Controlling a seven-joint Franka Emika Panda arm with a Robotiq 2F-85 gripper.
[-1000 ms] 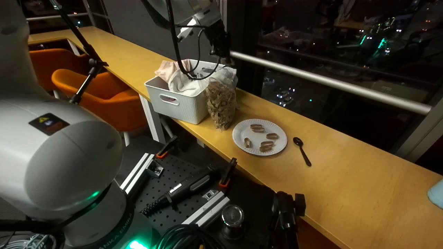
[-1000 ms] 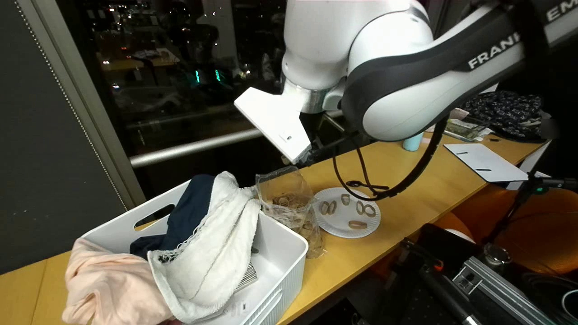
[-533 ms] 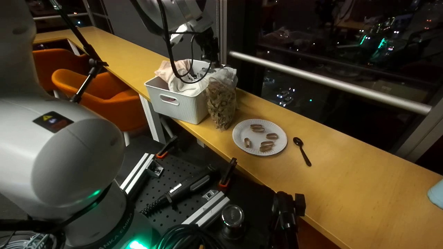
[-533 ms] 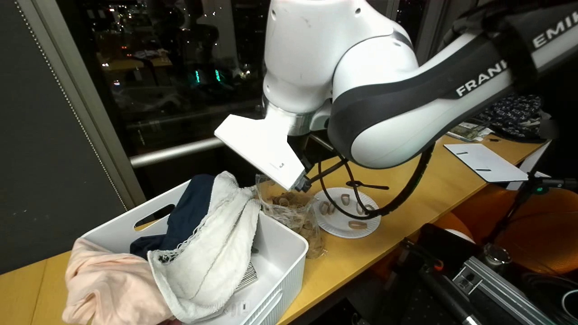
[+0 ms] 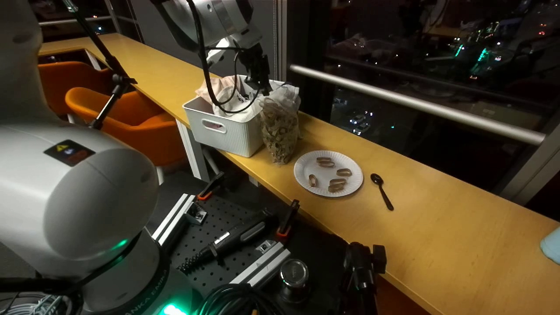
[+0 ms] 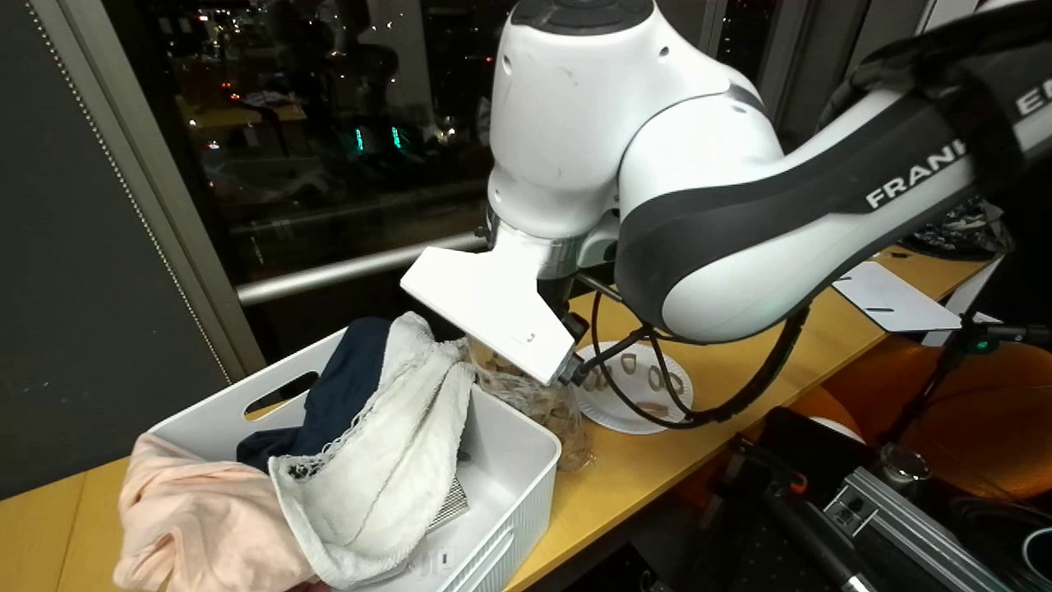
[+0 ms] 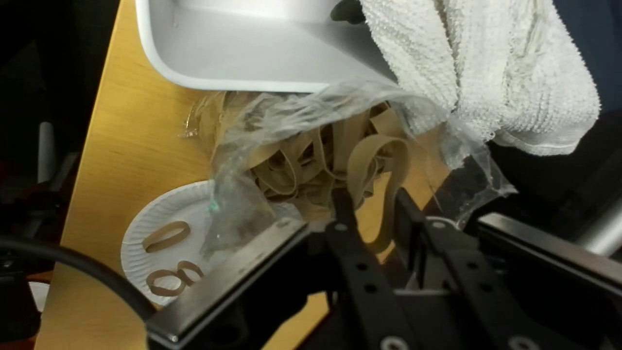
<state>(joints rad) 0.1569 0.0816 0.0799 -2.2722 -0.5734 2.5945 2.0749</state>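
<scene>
Gripper (image 7: 373, 197) points down over the mouth of a clear bag (image 5: 281, 127); fingers (image 7: 345, 214) stand apart. One tan band (image 7: 358, 167) shows in the gap between them, a loop on edge, above the heap of bands (image 7: 347, 133) inside the bag; whether it touches a finger, cannot tell. Bag upright on the yellow worktop (image 5: 450, 210), just beside the end wall of a white basket (image 5: 236, 136). Basket carries a white towel (image 6: 386, 469), navy cloth (image 6: 349, 382) and peach cloth (image 6: 205, 518), the last spilling over its rim. On the bag's other side, near it, a paper plate (image 5: 302, 168) with six tan loops (image 5: 344, 172) laid out, some paired. Dark spoon (image 5: 385, 197) near the plate, well apart from the bag.
</scene>
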